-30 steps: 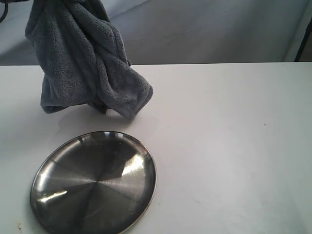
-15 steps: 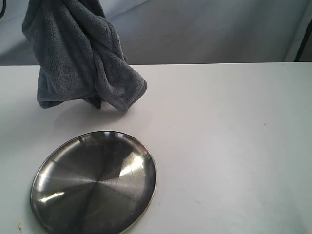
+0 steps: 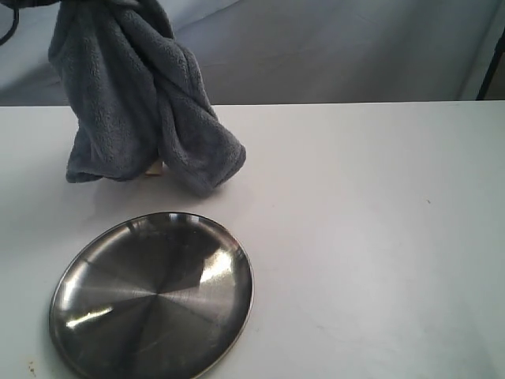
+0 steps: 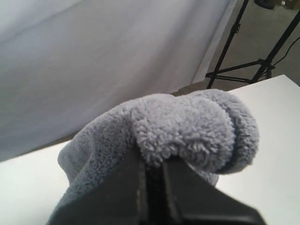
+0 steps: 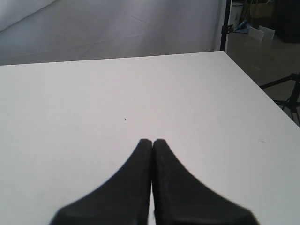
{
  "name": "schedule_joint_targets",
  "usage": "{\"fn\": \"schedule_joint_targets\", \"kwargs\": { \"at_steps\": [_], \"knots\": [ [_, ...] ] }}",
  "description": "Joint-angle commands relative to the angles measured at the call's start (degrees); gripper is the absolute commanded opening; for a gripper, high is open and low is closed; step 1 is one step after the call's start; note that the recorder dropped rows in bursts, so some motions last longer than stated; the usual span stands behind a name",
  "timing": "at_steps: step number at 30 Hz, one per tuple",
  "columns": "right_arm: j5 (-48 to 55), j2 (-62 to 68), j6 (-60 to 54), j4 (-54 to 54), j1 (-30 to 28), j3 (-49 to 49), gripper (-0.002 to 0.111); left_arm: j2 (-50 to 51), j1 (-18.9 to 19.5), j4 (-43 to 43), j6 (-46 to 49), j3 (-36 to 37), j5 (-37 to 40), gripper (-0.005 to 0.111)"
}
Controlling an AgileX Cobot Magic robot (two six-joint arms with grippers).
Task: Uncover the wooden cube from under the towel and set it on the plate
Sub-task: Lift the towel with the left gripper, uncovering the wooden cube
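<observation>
cube (image 3: 154, 167) just peeking under hanging towel (image 3: 134, 103) at far left, left gripper (image 4: 152, 161) pinching towel top, plate (image 3: 158, 300) near left, right gripper (image 5: 152, 140) pressed together above table (image 5: 140, 93)

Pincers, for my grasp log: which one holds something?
The left pincer, clamped on the grey towel; the right pincer is shut with nothing in it.

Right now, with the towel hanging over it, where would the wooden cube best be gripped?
Only a pale sliver of the wooden cube shows under the towel, which the left end effector holds. Once it is uncovered, I'd grip two opposite flat sides from above, probably with the right end effector, now shut.
</observation>
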Motion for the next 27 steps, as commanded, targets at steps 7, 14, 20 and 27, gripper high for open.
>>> {"fn": "schedule_joint_targets", "kwargs": {
  "at_steps": [7, 14, 20, 27],
  "knots": [
    [-0.1, -0.3, 0.3, 0.1, -0.5, 0.2, 0.000, 2.9, -0.2, -5.7, 3.3, 1.3, -1.4, 0.000],
    [-0.1, -0.3, 0.3, 0.1, -0.5, 0.2, 0.000, 3.0, -0.2, -6.1, 3.4, 0.7, -1.3, 0.000],
    [-0.1, -0.3, 0.3, 0.1, -0.5, 0.2, 0.000, 1.5, -0.2, -9.1, 3.5, -1.9, -0.7, 0.000],
    [-0.1, -0.3, 0.3, 0.1, -0.5, 0.2, 0.000, 0.3, -0.2, -17.5, 3.6, -5.5, -0.9, 0.000]
  ]
}}
